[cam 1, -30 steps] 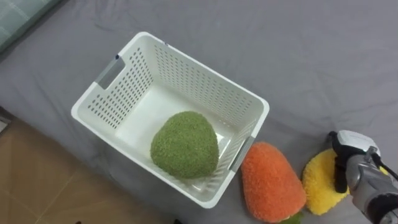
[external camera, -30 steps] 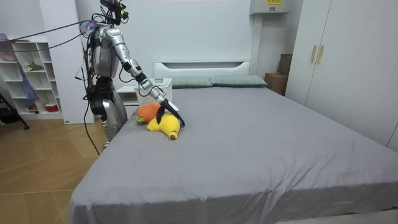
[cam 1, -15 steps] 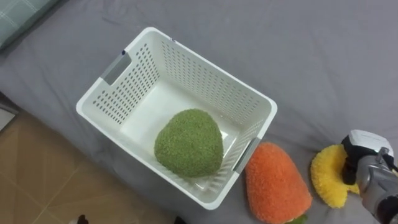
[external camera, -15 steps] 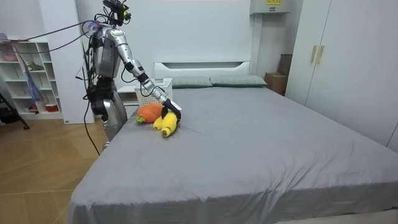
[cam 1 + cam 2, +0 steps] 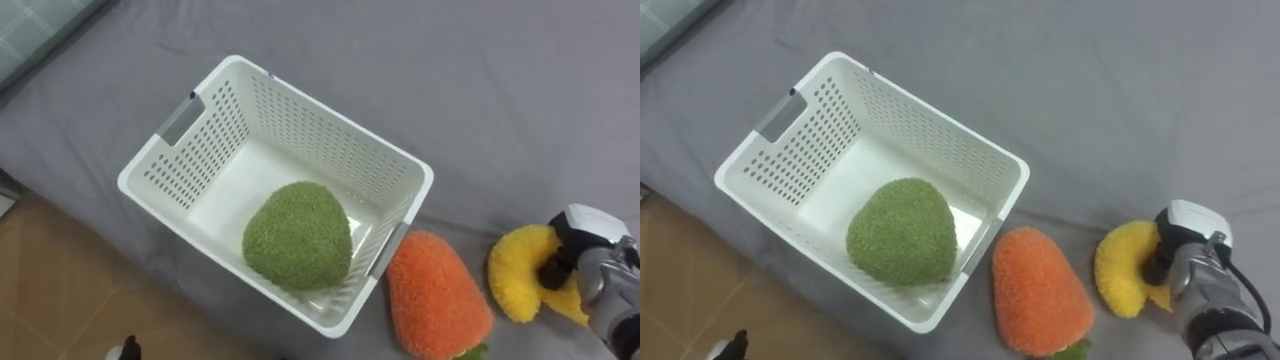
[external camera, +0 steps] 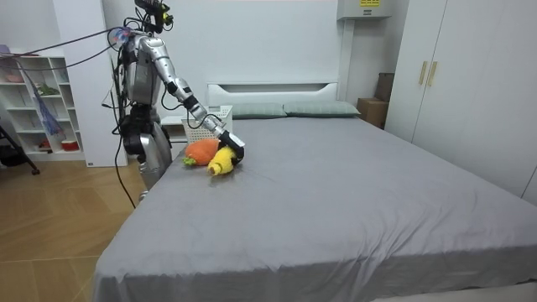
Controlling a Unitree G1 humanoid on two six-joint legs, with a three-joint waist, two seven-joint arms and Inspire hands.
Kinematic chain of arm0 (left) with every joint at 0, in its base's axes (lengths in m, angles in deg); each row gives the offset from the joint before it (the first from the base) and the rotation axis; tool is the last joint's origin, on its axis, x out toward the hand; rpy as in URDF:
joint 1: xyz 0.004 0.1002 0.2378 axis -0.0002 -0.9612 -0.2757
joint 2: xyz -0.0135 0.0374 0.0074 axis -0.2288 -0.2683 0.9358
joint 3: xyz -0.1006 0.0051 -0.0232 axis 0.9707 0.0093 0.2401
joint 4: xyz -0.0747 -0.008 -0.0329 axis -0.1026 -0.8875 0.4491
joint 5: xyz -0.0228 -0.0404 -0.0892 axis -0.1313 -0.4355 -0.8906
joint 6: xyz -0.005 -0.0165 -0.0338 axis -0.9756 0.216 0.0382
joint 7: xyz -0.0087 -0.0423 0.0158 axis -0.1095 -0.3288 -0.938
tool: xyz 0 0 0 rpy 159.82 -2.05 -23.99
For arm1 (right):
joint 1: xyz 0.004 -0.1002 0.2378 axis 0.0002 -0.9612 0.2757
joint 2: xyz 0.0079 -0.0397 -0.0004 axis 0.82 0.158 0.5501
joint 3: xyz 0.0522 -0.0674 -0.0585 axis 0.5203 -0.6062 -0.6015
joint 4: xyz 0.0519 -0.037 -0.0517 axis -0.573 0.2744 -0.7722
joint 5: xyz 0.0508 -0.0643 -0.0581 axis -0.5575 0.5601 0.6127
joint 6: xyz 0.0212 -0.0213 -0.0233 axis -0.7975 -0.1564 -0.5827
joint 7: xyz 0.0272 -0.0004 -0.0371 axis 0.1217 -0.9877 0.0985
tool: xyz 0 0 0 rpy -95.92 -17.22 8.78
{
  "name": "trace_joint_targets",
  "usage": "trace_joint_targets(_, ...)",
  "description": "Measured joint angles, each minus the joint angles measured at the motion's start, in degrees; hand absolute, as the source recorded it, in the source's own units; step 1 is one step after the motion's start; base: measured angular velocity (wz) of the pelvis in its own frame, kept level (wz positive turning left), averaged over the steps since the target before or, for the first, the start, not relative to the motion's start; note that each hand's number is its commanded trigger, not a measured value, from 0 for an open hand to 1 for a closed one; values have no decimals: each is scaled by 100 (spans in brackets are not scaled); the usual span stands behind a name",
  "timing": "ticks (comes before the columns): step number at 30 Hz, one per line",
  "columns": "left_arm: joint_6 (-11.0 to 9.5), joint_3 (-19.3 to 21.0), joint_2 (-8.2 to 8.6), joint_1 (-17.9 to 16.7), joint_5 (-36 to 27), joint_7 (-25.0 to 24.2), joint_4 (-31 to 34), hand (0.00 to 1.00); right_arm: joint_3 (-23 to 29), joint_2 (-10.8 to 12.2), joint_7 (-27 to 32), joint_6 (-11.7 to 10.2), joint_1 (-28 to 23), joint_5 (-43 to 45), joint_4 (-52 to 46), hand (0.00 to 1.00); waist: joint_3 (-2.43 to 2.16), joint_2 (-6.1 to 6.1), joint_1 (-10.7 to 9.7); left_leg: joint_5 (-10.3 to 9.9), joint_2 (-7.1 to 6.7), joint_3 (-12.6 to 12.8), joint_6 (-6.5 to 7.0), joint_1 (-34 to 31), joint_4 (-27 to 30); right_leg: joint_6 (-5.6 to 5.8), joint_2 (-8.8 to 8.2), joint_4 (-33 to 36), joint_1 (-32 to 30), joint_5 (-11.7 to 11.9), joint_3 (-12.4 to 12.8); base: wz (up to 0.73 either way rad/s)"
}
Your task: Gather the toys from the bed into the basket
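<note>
A white perforated basket (image 5: 330, 120) stands on the grey bed near its edge, with a round green plush toy (image 5: 297, 235) inside. Just outside the basket's near right corner lies an orange plush toy (image 5: 437, 295). To the right of it is a yellow plush toy (image 5: 515, 280), folded up, and my right hand (image 5: 590, 262) has its dark fingers curled round it. In the room view I stand at the bed's side, right arm stretched down to the yellow toy (image 6: 220, 161) beside the orange one (image 6: 200, 151).
The grey bed cover (image 5: 480, 90) spreads out beyond the basket. Wooden floor (image 5: 50, 290) lies past the bed's edge at the lower left. Pillows (image 6: 285, 109) and a headboard are at the far end, white shelves (image 6: 42, 101) behind me.
My right hand's fingers have curled shut on the yellow toy. The toy has bunched up.
</note>
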Motion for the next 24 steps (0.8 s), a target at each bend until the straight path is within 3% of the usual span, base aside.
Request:
trace_joint_targets(2, 0, 54, -3, -47, -10, 18, 5, 0, 109, 14, -29, -23, -58, -11, -214, 100, -2, -2, -137, 6, 5, 25, -1, 83, -16, 0, -2, 11, 69, 1, 14, -11)
trace_joint_targets(7, -85, 381, 14, -214, -6, 138, 4, 0, 501, 25, -129, -71, -462, -48, -1128, 100, -61, -63, -347, 17, 7, 116, 9, 415, -130, 2, -7, -26, 325, -1, 116, -9)
trace_joint_targets(11, -61, 740, 7, -427, -1, 240, 77, 0, 978, 29, -123, 64, -708, -206, -2188, 100, -186, -87, -566, 16, 25, 235, 12, 737, -248, 4, 1, -27, 530, -2, 276, -18)
trace_joint_targets(14, 7, 876, 24, -637, 3, 242, 244, 0, 1243, 40, -128, 76, -962, -310, -3072, 100, -224, -81, -644, 11, 52, 348, 15, 1127, -373, 8, 21, -42, 828, -5, 383, -23)
trace_joint_targets(20, 21, 1004, 96, -830, 21, 338, 340, 0, 1549, 166, -133, 151, -1536, -443, -4497, 100, -222, -63, -750, -24, 91, 489, -2, 1475, -408, 10, 85, -113, 1142, -6, 613, -14)
trace_joint_targets(24, 95, 1115, 145, -917, 109, 344, 346, 0, 1609, 166, -133, 209, -1643, -415, -4631, 100, -210, -48, -780, -37, 95, 561, 4, 1599, -406, 11, 103, -114, 1229, -6, 738, -11)
